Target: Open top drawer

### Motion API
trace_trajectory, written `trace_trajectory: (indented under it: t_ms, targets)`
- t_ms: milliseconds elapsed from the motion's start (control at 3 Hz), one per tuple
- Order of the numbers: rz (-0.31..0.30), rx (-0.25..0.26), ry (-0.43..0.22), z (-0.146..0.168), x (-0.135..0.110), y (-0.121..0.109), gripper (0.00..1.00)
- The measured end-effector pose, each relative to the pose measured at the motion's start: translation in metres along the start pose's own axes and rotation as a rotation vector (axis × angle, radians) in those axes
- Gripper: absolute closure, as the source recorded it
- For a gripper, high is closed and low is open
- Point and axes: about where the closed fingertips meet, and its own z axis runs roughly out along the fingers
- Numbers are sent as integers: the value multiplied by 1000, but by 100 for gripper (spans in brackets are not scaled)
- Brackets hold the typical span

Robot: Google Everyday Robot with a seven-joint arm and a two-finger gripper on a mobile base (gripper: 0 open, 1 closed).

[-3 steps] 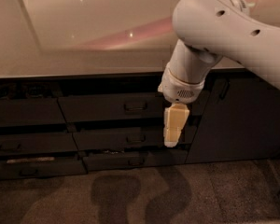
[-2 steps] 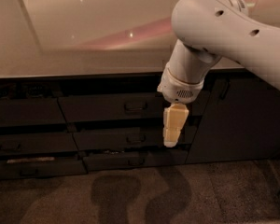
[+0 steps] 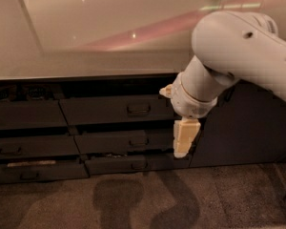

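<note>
A: Materials, shapes?
B: Glossy pale counter (image 3: 109,37) with soft pink glare. Beneath it, matt dark grey flat fronts. Smooth white arm (image 3: 238,46), rounded at every joint. Cream, blocky gripper (image 3: 182,149) at its end, pointing down at a slight tilt. Mottled brown carpet (image 3: 62,204) under blurred shadows.

A: Count?
B: Six drawer fronts (image 3: 24,116) in two columns of three, with small loop handles along the right column. One plain door (image 3: 243,128) at far right. One arm, one gripper.

A: Top drawer?
B: Top drawer (image 3: 105,111) uppermost in the right column, just under the counter edge. Handle (image 3: 138,109) near its centre, dark gap above.

A: Gripper?
B: Low and right of that handle, in front of the middle front's right end, just beside the door's edge. Opening impossible to make out from this side.

A: Room?
B: Open carpet before all the fronts. Handle in plain sight, arm off to its right.
</note>
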Motion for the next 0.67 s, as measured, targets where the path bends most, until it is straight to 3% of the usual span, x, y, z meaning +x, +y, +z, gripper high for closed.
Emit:
trace_trajectory:
  t_ms: [333, 667]
  targets:
    - [-33, 19, -6, 0, 1, -2, 0]
    - [-21, 11, -3, 6, 6, -9, 0]
